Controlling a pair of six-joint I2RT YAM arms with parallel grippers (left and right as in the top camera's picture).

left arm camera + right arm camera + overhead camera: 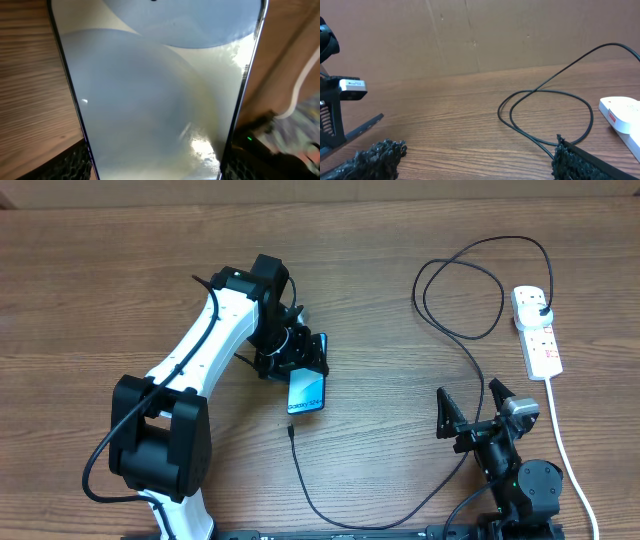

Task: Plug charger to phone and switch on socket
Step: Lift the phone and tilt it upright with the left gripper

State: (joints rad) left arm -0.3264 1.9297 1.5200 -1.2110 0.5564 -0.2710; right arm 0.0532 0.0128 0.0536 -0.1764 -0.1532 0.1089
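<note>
The phone (308,390) lies left of the table's centre, clamped across its width by the left gripper (298,362). In the left wrist view its lit screen (155,100) fills the frame, and the textured pads (75,165) bear on both long edges. The jaws therefore stand fairly wide, closed on the phone body. Whether the phone's lower edge rests on the table (120,270) cannot be determined.

Handling, as a judgement: the phone is rigid, glass-faced, smooth and breakable. The edge grip is the correct hold, as it leaves the port end free.

The charger (330,520) is a thin black cable. Its connector tip (290,430) lies on the table just below the phone's lower edge, apart from it. The cable runs toward the robot, sweeps right, loops, and ends at a black plug (541,309) that appears seated in the socket (540,345) at the far right. The cable looks light and limp, so it should be gripped just behind the tip, where the stiff connector body allows aiming.

The right gripper (470,412) is near the robot's base, well apart from the tip, jaws fully wide and empty. The socket's white cord (562,450) trails beside it.
</note>
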